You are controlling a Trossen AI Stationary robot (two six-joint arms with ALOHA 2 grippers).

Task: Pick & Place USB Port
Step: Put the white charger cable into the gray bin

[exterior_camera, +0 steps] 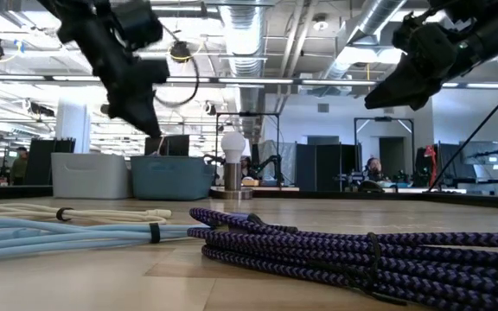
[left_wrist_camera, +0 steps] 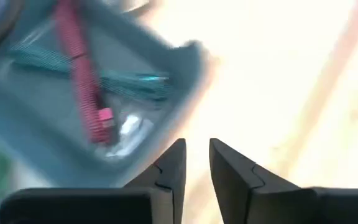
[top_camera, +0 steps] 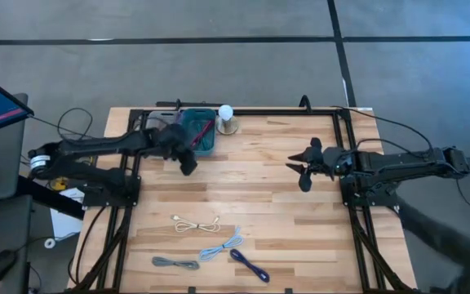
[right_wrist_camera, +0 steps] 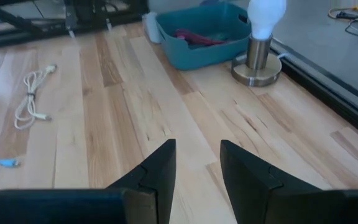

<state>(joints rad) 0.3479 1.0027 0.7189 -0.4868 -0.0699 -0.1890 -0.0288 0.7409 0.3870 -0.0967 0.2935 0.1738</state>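
A teal bin [top_camera: 200, 131] stands at the table's far edge and holds a red cable [left_wrist_camera: 79, 68] and a teal one [left_wrist_camera: 123, 81]. My left gripper [left_wrist_camera: 196, 144] hovers just beside the bin's near left corner, open by a narrow gap and empty. My right gripper [right_wrist_camera: 197, 144] hangs open and empty above the table's right middle [top_camera: 302, 173]. Four coiled cables lie flat near the near edge: white [top_camera: 196, 224], light blue [top_camera: 221, 245], grey [top_camera: 175, 263] and purple [top_camera: 250, 265].
A small lamp with a white bulb [top_camera: 227, 118] stands right of the bin on a round metal base [right_wrist_camera: 257, 70]. A black frame rail [top_camera: 243, 111] runs round the table. Bare wood lies between the two grippers and the cables.
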